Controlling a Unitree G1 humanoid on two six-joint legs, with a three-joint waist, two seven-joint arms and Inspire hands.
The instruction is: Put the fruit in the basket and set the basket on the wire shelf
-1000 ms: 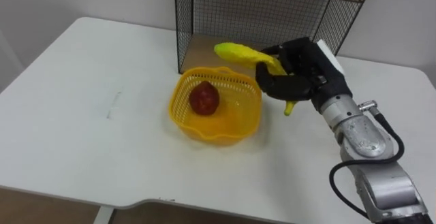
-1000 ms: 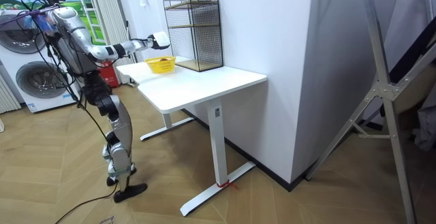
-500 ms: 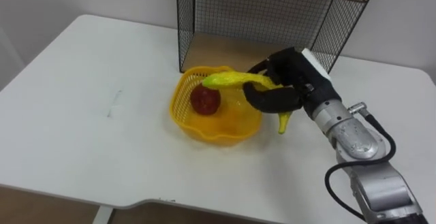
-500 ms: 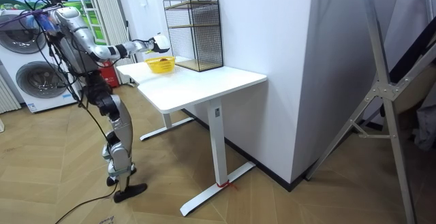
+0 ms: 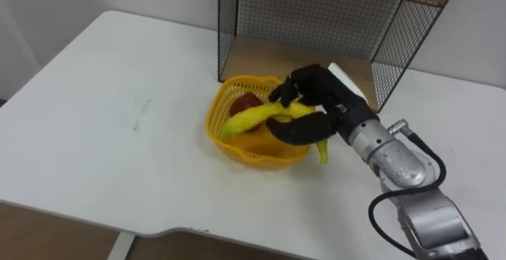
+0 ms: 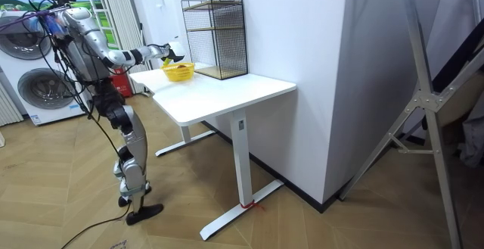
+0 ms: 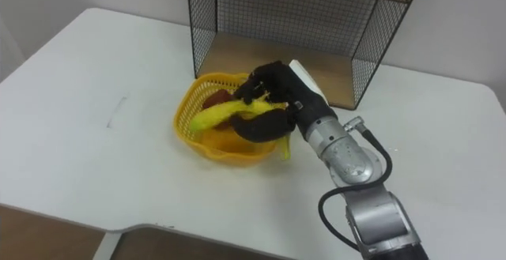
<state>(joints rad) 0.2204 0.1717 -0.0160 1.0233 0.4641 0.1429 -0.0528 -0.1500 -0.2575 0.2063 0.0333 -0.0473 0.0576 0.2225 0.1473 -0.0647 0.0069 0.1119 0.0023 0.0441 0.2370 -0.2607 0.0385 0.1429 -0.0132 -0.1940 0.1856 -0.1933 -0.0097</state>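
Right hand (image 5: 304,106) curled round yellow banana (image 5: 253,118), tip inside yellow basket (image 5: 237,145).

The right hand (image 5: 312,86) is matte black, with a small white tag on its back at 1 o'clock. From its 4 o'clock side runs a silver-grey metal forearm of rounded, swelling sections, with a short metal stub sticking out near the wrist. A black cable loops from the forearm at 7 o'clock. In the room view the body is silver-grey and dark.
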